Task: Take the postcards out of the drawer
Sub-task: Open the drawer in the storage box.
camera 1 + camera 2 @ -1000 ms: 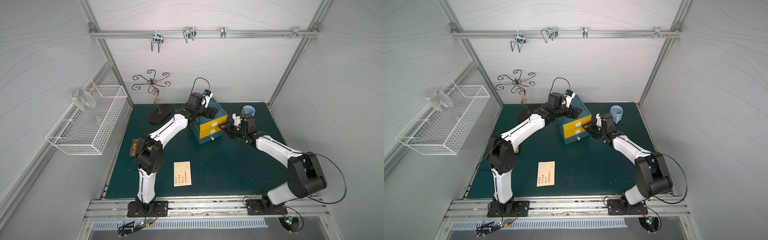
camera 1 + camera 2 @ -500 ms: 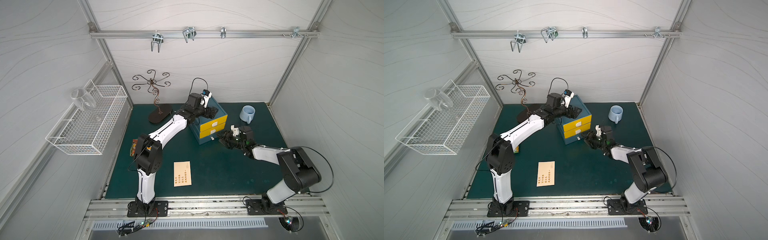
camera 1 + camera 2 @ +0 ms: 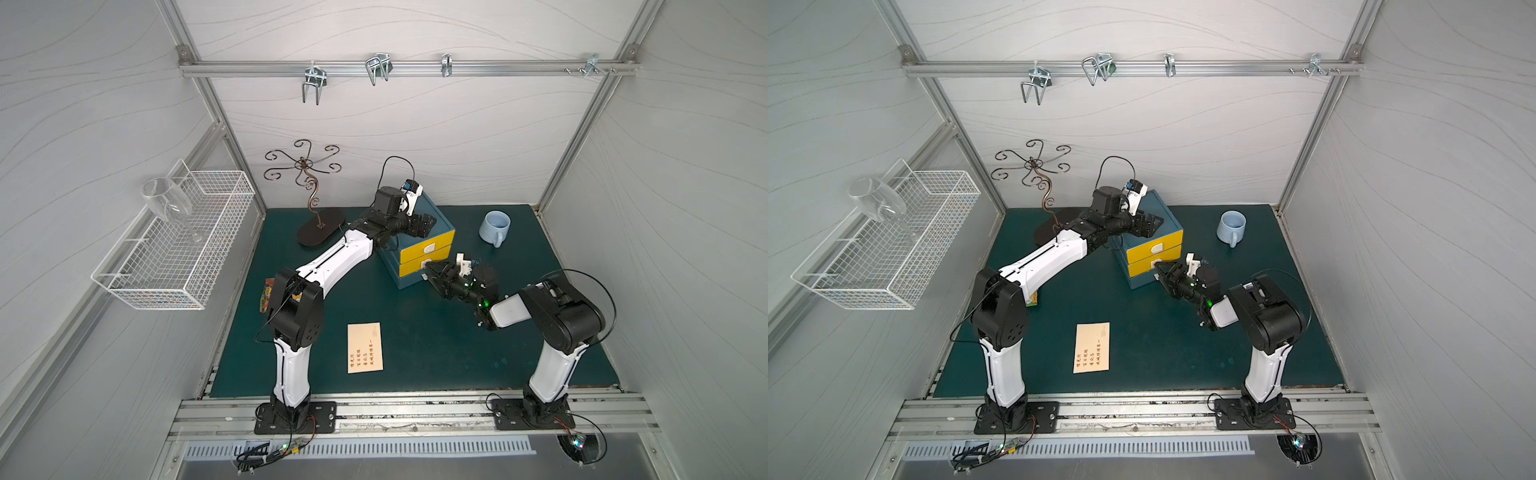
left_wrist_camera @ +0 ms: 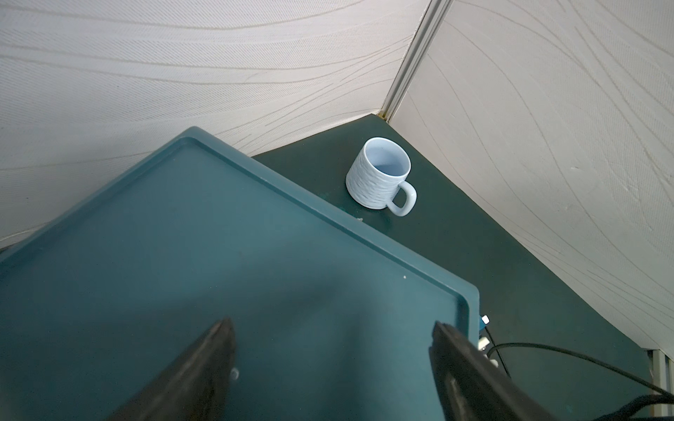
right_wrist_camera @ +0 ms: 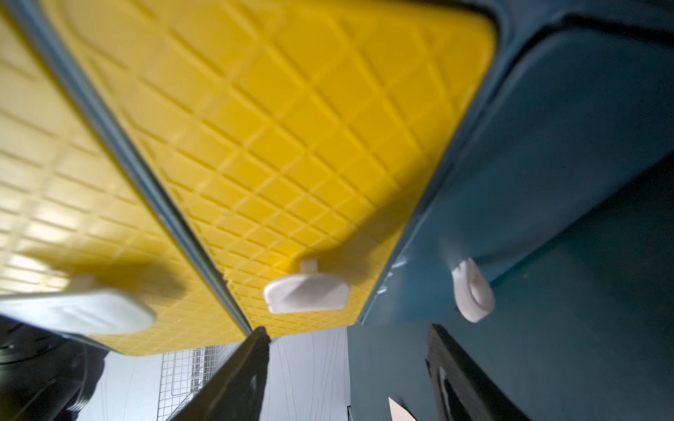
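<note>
A teal cabinet [image 3: 432,220] [image 3: 1167,218] with two yellow drawers stands at the back of the green mat, and both drawers look shut. One cream postcard [image 3: 365,347] [image 3: 1092,347] with orange characters lies flat on the mat near the front. What the drawers hold is hidden. My right gripper [image 3: 430,272] [image 5: 348,335] is open, low in front of the lower drawer. That drawer's white handle [image 5: 307,293] sits just beyond the fingertips, not between them. My left gripper [image 3: 428,222] [image 4: 330,328] hovers open over the cabinet top [image 4: 219,255], holding nothing.
A light blue mug [image 3: 494,226] [image 4: 381,178] stands right of the cabinet. A dark metal stand [image 3: 311,187] is at the back left. A snack packet [image 3: 264,297] lies partly behind my left arm. A wire basket [image 3: 174,249] with a wine glass [image 3: 166,203] hangs on the left wall.
My right arm has folded back and the gripper has dropped lower and nearer the front of the lower drawer, its jaws spreading wider. The left arm has stayed put.
</note>
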Available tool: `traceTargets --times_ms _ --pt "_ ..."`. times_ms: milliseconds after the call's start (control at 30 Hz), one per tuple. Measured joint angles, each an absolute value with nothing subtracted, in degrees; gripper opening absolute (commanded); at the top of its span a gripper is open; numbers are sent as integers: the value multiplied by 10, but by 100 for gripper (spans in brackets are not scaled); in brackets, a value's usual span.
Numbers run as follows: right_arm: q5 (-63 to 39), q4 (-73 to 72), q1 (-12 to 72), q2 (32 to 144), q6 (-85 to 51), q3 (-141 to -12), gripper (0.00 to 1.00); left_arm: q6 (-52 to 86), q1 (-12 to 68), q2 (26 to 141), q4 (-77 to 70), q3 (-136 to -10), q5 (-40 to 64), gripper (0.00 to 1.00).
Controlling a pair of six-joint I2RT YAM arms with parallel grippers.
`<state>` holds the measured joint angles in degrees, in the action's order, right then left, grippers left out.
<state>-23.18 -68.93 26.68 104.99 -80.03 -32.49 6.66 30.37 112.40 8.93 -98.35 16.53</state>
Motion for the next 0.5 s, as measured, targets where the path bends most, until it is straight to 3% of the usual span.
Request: traceTargets --times_ms 500 --pt "-227 -715 270 1074 -821 -360 65 66 304 1122 90 -981 167 90"
